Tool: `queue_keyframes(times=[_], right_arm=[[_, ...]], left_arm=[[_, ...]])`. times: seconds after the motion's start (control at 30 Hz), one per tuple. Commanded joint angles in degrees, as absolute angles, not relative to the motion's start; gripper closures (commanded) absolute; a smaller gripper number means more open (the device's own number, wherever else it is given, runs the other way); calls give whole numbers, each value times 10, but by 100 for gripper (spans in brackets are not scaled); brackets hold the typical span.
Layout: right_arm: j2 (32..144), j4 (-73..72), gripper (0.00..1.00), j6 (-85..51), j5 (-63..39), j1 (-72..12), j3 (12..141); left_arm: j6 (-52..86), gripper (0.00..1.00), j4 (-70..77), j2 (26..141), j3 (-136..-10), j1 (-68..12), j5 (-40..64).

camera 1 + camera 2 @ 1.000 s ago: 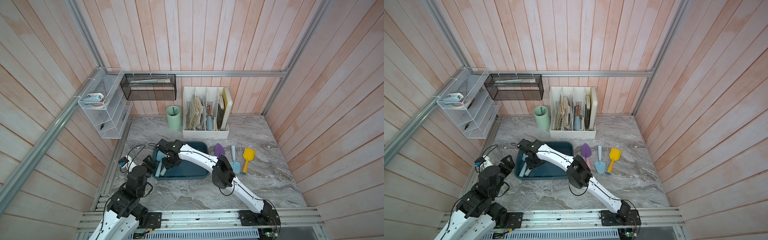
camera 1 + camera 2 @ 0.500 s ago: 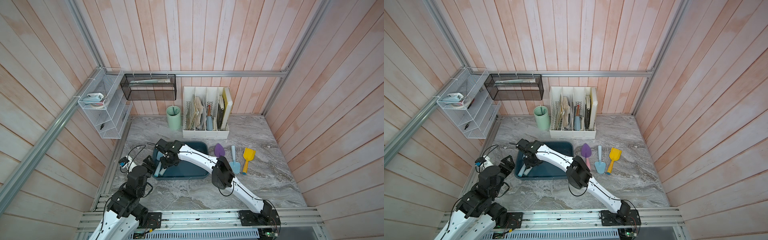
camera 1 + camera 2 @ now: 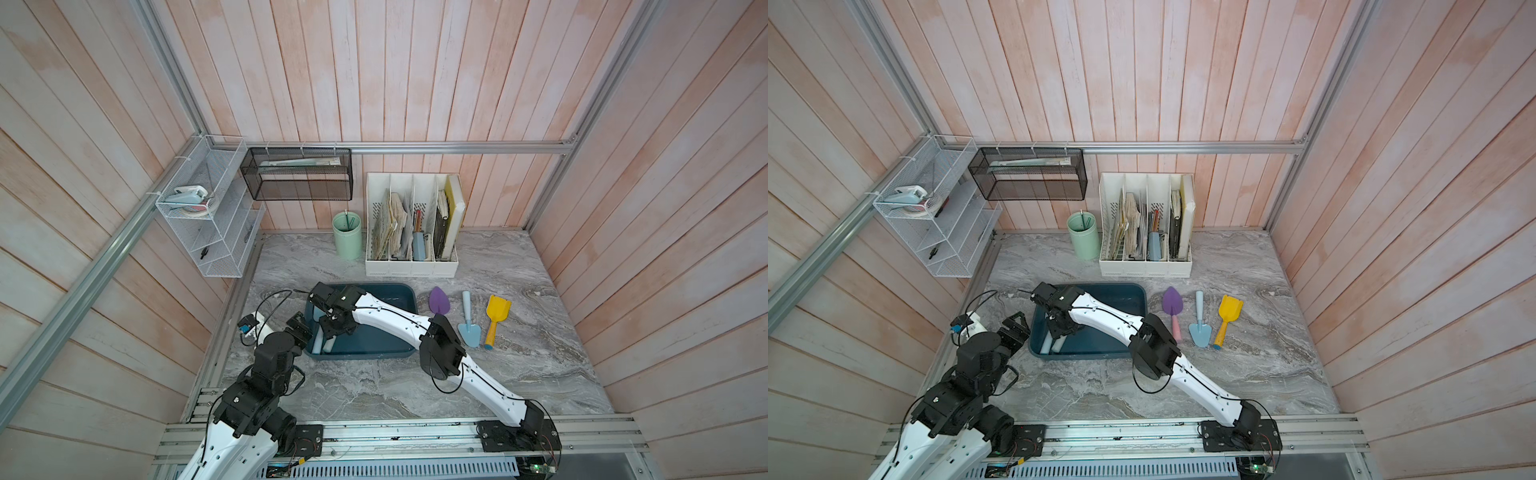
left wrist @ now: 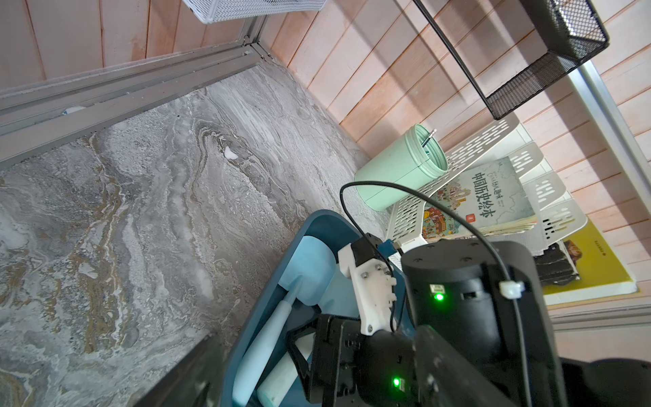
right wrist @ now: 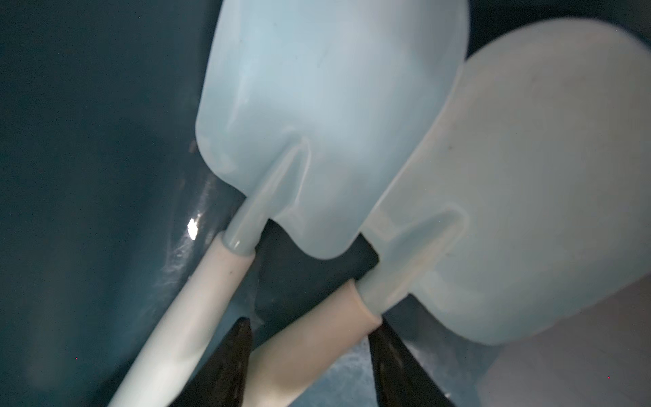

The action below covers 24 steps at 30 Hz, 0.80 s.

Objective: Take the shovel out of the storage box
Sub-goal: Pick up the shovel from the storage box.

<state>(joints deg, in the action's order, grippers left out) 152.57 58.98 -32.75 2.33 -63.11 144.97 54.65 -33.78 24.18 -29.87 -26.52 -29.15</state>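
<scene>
The storage box (image 3: 365,355) is a dark teal tray left of the table's middle, seen in both top views (image 3: 1084,354). Two pale blue shovels with whitish handles lie side by side at its left end. My right gripper (image 5: 310,326) reaches down into the box (image 3: 334,328) and is part open around the cream handle (image 5: 317,338) of one shovel, just behind its blade (image 5: 528,193). The other shovel (image 5: 327,105) lies alongside, untouched. My left gripper (image 3: 300,326) hangs open and holds nothing, just outside the box's left rim.
Purple (image 3: 439,301), light blue (image 3: 469,328) and yellow (image 3: 496,313) shovels lie on the marble table right of the box. At the back wall stand a white file organiser (image 3: 411,266) and a green cup (image 3: 347,241). A black mesh basket (image 3: 299,174) and a white wire rack (image 3: 208,216) hang above.
</scene>
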Motion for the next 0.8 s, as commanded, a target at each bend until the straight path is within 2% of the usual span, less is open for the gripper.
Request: queue_keyframes(times=[0.0,0.17,0.27,0.37,0.5,0.67,0.77], right_arm=[[1541,638,45,-321,57,-633,1416],[1483,630,52,-332,75,-632,1317],[1429,584,61,-340,65,-625,1220],[1367,517,75,-346,47,-615,1126],[1318,466,100,-330,51,-605,1072],[1229,378,100,-293,89,-591,991],[1119,299,100,-273,104,-568,912]], left_arm=[[541,12,-346,236,-305,-261,-292],[540,12,-348,237,-306,-262,-293],[541,12,-352,235,-305,-262,-295],[544,12,-352,233,-301,-261,-296],[552,12,-349,230,-292,-261,-293],[555,12,-335,233,-285,-262,-286],[555,12,-332,240,-286,-262,-286]])
